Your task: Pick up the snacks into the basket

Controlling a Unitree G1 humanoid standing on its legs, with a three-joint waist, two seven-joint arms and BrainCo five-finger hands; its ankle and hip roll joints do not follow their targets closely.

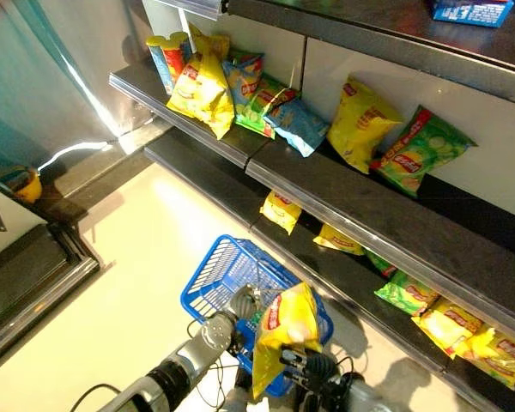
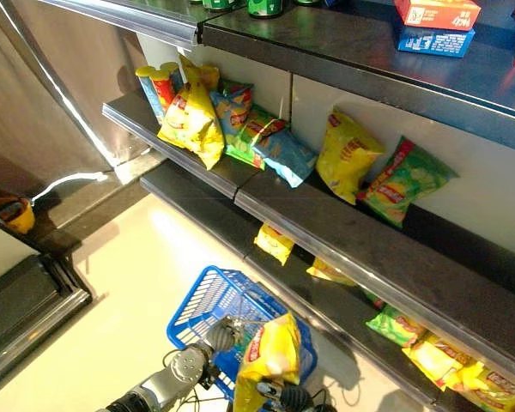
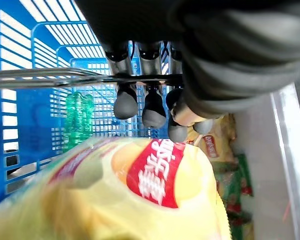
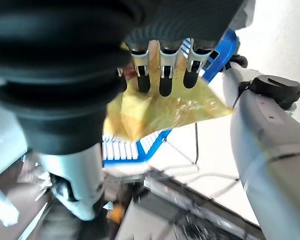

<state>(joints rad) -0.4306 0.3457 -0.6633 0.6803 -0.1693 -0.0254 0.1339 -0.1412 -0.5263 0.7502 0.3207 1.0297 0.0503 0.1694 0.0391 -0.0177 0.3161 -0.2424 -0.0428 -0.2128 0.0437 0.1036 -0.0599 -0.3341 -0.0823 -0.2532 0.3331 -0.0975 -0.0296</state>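
Observation:
A blue wire basket [image 1: 208, 287] hangs low over the pale floor in front of the shelves. My left hand [image 1: 239, 305] is shut on its metal handle [image 3: 50, 77], the fingers [image 3: 125, 102] curled over the bar. My right hand [image 1: 305, 367] is shut on the lower end of a yellow snack bag [image 1: 283, 330] with a red label. It holds the bag upright over the basket's near right corner. The right wrist view shows the fingers [image 4: 162, 75] pressed on the crinkled yellow bag [image 4: 160, 110]. A green bottle [image 3: 79, 117] lies inside the basket.
The upper dark shelf [image 1: 343, 184] carries yellow bags [image 1: 202, 90], a blue bag [image 1: 296, 124], a green bag [image 1: 421, 154] and tall cans [image 1: 167, 56]. The lower shelf [image 1: 240, 215] carries more yellow bags [image 1: 281, 210] and green bags [image 1: 405, 292]. Pale floor [image 1: 146, 257] stretches to the left.

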